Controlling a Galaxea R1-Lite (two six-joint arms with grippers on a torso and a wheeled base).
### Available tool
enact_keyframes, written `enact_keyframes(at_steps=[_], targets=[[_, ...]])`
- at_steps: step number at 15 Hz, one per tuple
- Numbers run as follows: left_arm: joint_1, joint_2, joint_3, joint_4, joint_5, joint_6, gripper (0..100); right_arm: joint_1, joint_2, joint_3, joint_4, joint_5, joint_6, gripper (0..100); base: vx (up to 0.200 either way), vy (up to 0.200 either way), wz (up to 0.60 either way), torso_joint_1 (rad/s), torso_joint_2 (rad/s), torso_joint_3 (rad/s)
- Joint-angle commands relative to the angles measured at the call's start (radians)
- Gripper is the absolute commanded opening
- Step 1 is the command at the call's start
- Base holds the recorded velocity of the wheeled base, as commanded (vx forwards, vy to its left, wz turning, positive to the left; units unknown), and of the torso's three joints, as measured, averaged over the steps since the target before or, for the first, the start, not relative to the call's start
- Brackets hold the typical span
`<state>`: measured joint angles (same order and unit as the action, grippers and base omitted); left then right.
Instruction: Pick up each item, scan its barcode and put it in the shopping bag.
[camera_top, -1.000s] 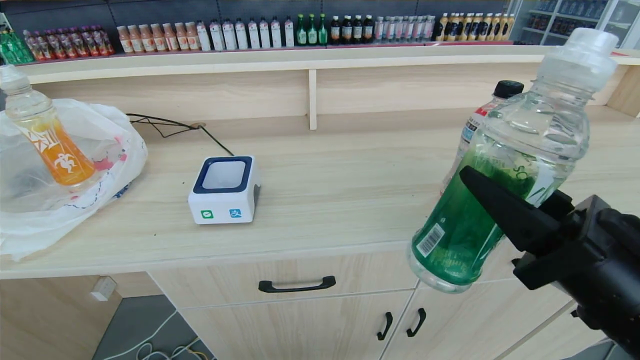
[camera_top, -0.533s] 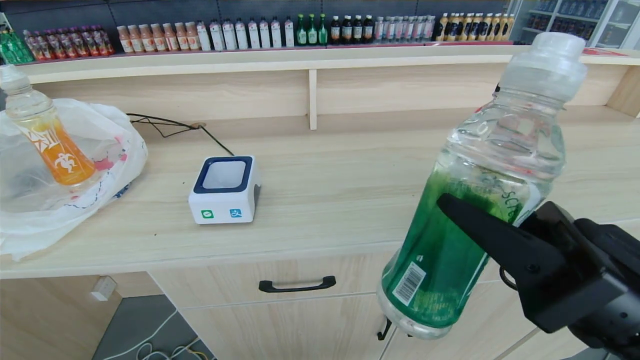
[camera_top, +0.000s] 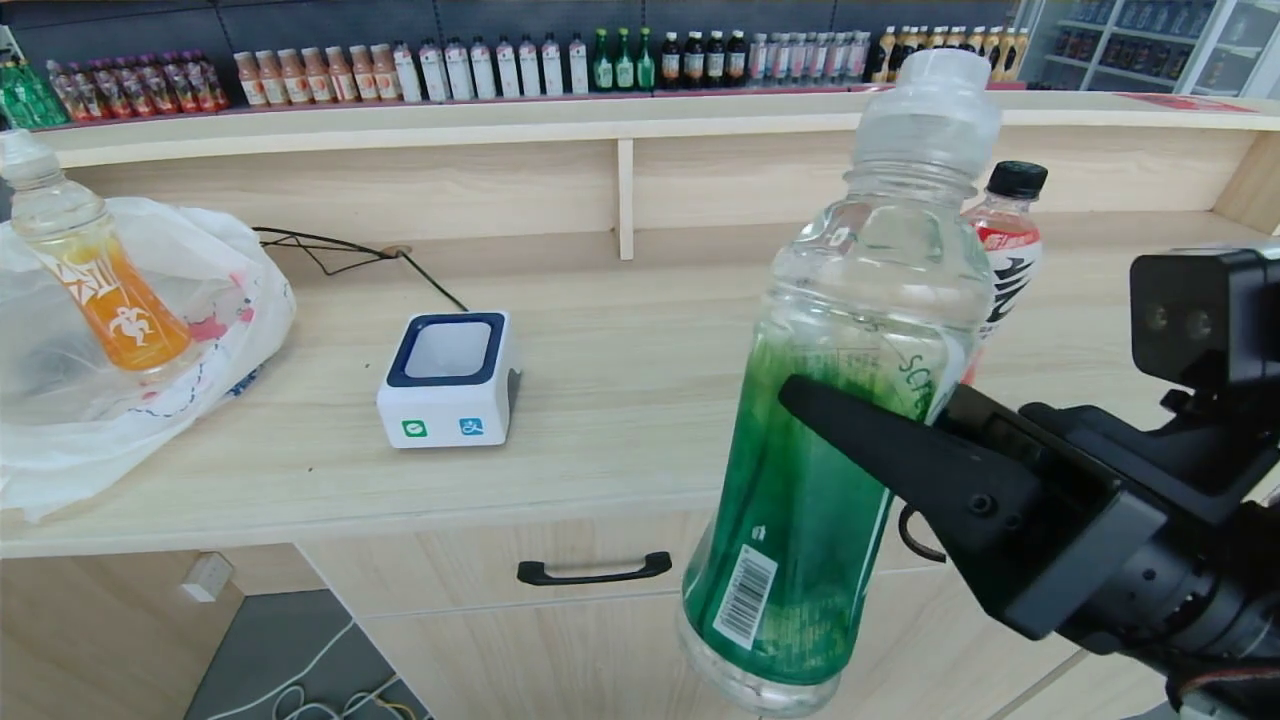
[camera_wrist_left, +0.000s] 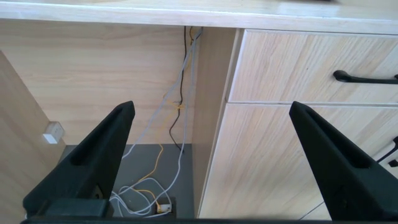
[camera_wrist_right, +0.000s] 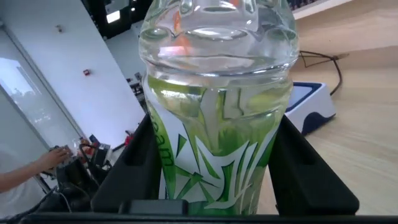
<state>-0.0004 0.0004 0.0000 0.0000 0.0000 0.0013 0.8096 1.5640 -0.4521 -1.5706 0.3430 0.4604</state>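
Green-label btl (camera_top: 830, 450) is in the air, clamped at mid-body by the R gripper (camera_top: 870, 400), slightly tilted w/ cap up. In the head view it sits right of the scanner (camera_top: 448, 378), well apart from it. That view shows the barcode (camera_top: 745, 610) low on the btl, facing the camera. R wrist view has the other side: the btl (camera_wrist_right: 217, 124) seen close, green-and-white label, a black finger on each side pressing it at the R gripper (camera_wrist_right: 217, 180), and the scanner (camera_wrist_right: 314, 102) behind on the counter (camera_wrist_right: 367, 143).

Black-cap btl (camera_top: 1010, 240) stands upright on the counter (camera_top: 620, 340), just behind the held one. Shopping bag (camera_top: 215, 270) lies at the counter's left end w/ an orange-drink btl (camera_top: 100, 290) standing in it.

L wrist view: L gripper (camera_wrist_left: 211, 155) has its fingers wide apart, nothing between them, facing the cabinet front below the countertop; drawer handle (camera_wrist_left: 364, 77) to one side, cables (camera_wrist_left: 149, 186) on the floor.
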Motion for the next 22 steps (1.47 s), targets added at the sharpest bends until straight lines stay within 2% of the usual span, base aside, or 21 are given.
enact_keyframes(at_steps=[1, 5, 14, 22], targets=[[-0.001, 0.0, 0.0, 0.0, 0.0, 0.0, 100, 0.0, 0.057, -0.076, 0.0, 0.005, 0.04, 0, 0.0, 0.0, 0.0, 0.0, 0.0, 0.0], [0.0, 0.0, 0.0, 0.0, 0.0, 0.0, 100, 0.0, 0.057, -0.109, 0.0, 0.082, 0.113, 0, 0.0, 0.0, 0.0, 0.0, 0.0, 0.0], [0.0, 0.0, 0.0, 0.0, 0.0, 0.0, 100, 0.063, -0.027, -0.088, 0.0, 0.088, 0.238, 0, 0.0, 0.0, 0.0, 0.0, 0.0, 0.0], [-0.001, 0.0, 0.0, 0.0, 0.0, 0.0, 100, 0.06, -0.035, -0.083, 0.0, 0.087, 0.265, 0, 0.0, 0.0, 0.0, 0.0, 0.0, 0.0]])
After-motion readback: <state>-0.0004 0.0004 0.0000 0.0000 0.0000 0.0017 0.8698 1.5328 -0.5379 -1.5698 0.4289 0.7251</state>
